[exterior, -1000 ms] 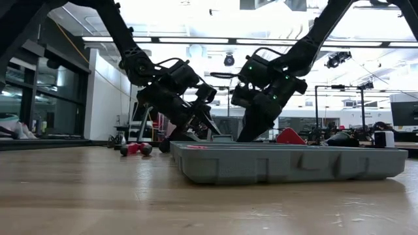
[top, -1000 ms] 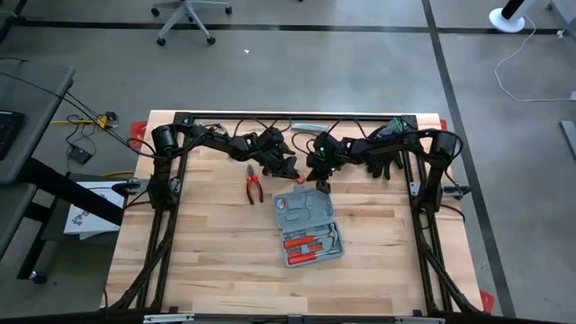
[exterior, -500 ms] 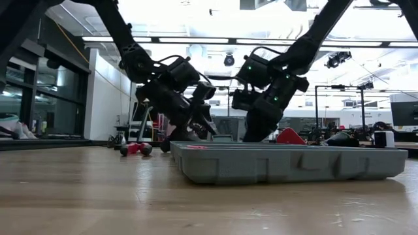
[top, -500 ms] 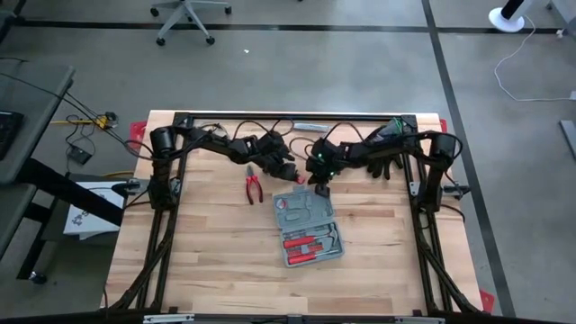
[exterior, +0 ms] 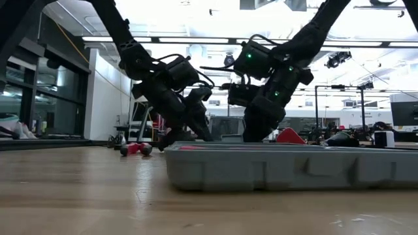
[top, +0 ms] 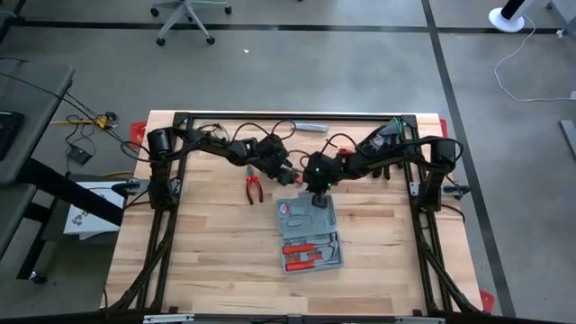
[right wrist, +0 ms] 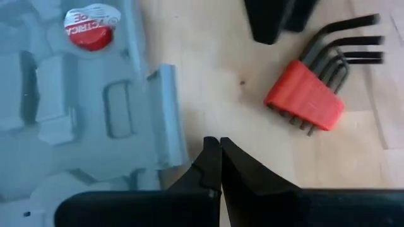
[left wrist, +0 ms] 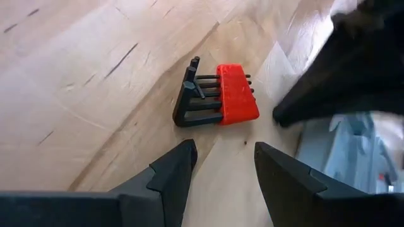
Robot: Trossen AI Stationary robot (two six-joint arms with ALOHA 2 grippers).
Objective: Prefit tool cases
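Tool case (top: 309,232) lies open mid-table, red-handled tools (top: 304,250) in its near half. Behind it: right gripper (right wrist: 219,165), fingers together, at the case's far edge; left gripper (left wrist: 222,169), fingers apart, over red hex-key set (left wrist: 218,94); pliers (top: 254,184) farther left.

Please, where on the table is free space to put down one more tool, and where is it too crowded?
Bare wood lies between the open tool case and the table's near edge, and on both sides of the case. It is crowded behind the case, where the left gripper, right gripper, hex keys and pliers meet.
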